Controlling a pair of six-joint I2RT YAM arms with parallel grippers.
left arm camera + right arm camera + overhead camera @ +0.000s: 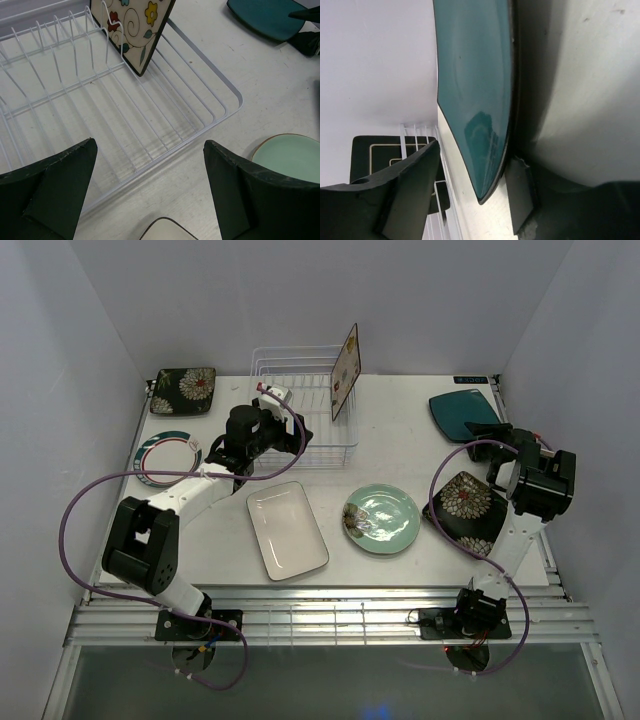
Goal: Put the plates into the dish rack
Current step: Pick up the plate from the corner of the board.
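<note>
The white wire dish rack (300,410) stands at the back centre and holds the cream floral plate (346,370) upright; both show in the left wrist view, rack (125,115) and plate (135,25). My left gripper (275,435) (150,150) is open and empty over the rack's near rail. My right gripper (490,432) (476,155) is open, its jaws either side of the near edge of the teal square plate (460,412) (475,75), one finger (520,192) under the rim. The white rectangular plate (287,530) and the mint-green plate (381,520) lie in front.
A dark floral square plate (185,390) lies at the back left, the green-rimmed round plate (168,455) below it. Another dark floral plate (465,510) lies under the right arm. White walls close in the left, back and right sides.
</note>
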